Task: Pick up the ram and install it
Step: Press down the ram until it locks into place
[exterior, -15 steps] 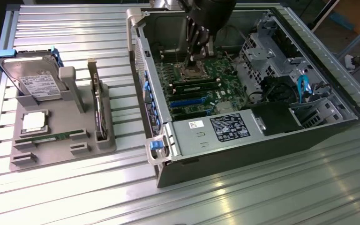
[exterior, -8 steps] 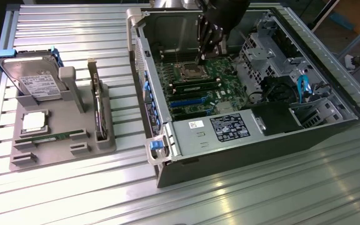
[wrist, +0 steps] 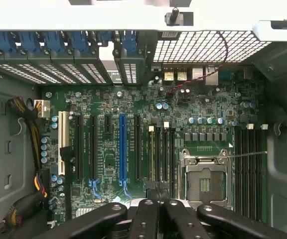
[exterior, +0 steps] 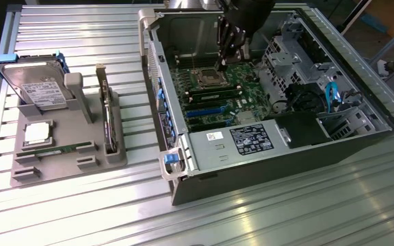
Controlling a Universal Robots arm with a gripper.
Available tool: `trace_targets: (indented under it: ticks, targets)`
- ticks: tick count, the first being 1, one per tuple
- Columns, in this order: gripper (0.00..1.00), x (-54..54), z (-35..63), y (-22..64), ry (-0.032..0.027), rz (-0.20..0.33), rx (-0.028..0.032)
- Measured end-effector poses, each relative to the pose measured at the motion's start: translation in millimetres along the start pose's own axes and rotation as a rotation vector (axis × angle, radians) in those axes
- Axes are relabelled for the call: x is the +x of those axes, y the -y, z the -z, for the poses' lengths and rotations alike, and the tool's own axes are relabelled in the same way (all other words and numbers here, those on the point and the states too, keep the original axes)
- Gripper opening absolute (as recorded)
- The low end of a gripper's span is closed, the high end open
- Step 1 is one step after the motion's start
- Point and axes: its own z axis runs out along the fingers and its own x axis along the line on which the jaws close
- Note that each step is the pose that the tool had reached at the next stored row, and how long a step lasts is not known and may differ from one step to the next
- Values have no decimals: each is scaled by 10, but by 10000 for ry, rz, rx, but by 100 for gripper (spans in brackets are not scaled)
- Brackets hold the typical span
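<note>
The ram [exterior: 53, 150], a thin green stick, lies flat in a slot of the grey holder [exterior: 67, 169] at the exterior view's left, in front of the square silver processor chip [exterior: 37, 132]. My gripper [exterior: 221, 65] is far from it, inside the open computer case, hanging above the motherboard [exterior: 217, 110] close to the empty processor socket [exterior: 207, 78]. In the wrist view the black fingers [wrist: 148, 214] are shut together, nothing showing between them. They hover over the long memory slots [wrist: 159, 154] beside the socket [wrist: 205, 181].
The holder also carries a hard drive [exterior: 39, 89] with a white label and an upright board [exterior: 104, 110]. The case [exterior: 183, 169] has tall walls, a drive cage [exterior: 293, 61], cables [exterior: 330, 97] and a power supply [exterior: 245, 141]. Ribbed metal tabletop [exterior: 266, 220] surrounds everything.
</note>
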Motion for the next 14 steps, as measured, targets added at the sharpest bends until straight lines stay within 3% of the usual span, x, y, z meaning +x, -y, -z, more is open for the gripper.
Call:
trace_targets:
  ticks: [2, 3, 4, 6, 14]
  targets:
    - [11, 1, -1, -12, -2, 2, 54]
    - [11, 1, -2, -24, -1, 3, 101]
    - [11, 1, -3, -44, 0, 4, 184]
    - [11, 0, -5, -55, 2, 5, 242]
    - [11, 1, 5, -56, 2, 4, 245]
